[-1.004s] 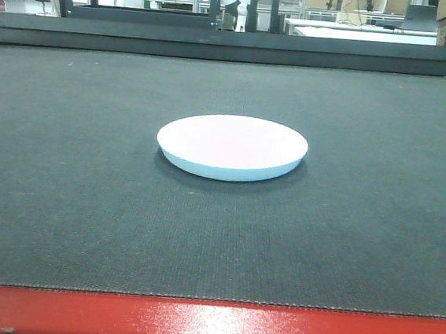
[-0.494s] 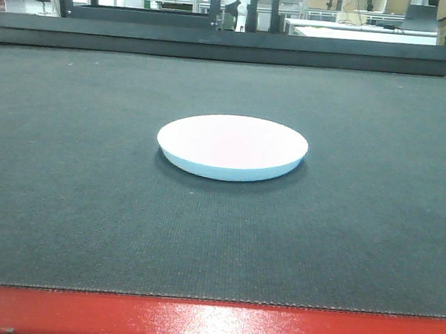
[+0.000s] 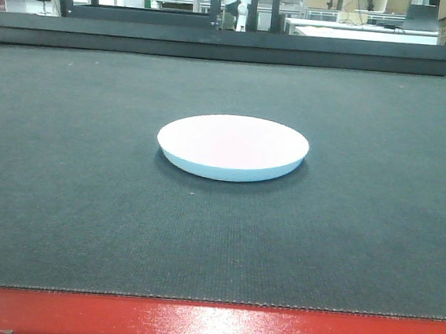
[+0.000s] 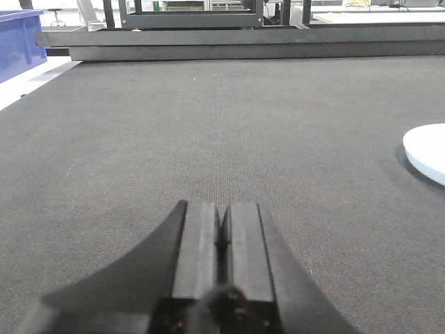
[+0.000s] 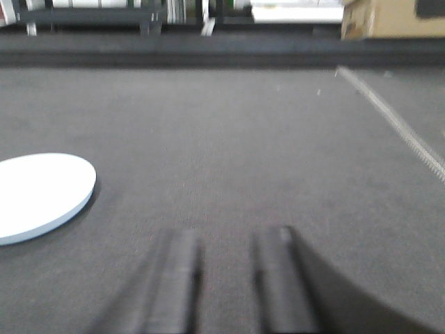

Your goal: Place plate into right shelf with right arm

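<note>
The white plate (image 3: 232, 145) with a pale blue underside lies flat in the middle of the dark mat. Its edge shows at the right of the left wrist view (image 4: 427, 152) and at the left of the right wrist view (image 5: 38, 193). My left gripper (image 4: 222, 221) is shut and empty, low over the mat, left of the plate. My right gripper (image 5: 227, 250) is blurred, with its fingers apart and nothing between them, right of the plate. The right shelf is out of view.
The mat lies on a table with a red front edge (image 3: 207, 327). A dark raised rail (image 3: 235, 46) runs along the far side. A blue bin (image 4: 17, 42) stands far left. A cardboard box (image 5: 393, 17) and a pale strip (image 5: 396, 122) are at the right.
In the front view nothing has visibly moved; the plate lies where it was.
</note>
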Motion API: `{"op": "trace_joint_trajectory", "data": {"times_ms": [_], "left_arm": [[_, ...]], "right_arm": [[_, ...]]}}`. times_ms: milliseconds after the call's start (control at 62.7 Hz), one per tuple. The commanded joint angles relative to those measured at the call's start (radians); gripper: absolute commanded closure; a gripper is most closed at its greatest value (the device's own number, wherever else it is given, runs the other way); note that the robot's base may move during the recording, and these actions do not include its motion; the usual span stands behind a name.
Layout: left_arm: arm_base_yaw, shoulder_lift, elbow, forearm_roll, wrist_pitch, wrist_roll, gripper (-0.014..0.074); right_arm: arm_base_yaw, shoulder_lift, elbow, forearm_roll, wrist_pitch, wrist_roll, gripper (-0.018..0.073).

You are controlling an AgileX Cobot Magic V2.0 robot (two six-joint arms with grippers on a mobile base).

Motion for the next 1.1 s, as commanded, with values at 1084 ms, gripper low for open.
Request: {"op": "trace_joint_trajectory", "data": {"times_ms": [1084], "left_arm": [[-0.005, -0.01, 0.008, -0.004, -0.083, -0.002, 0.0643]], "right_arm": [[0.433, 1.617, -1.218, -0.246, 0.291, 0.317, 0.0043]]}}
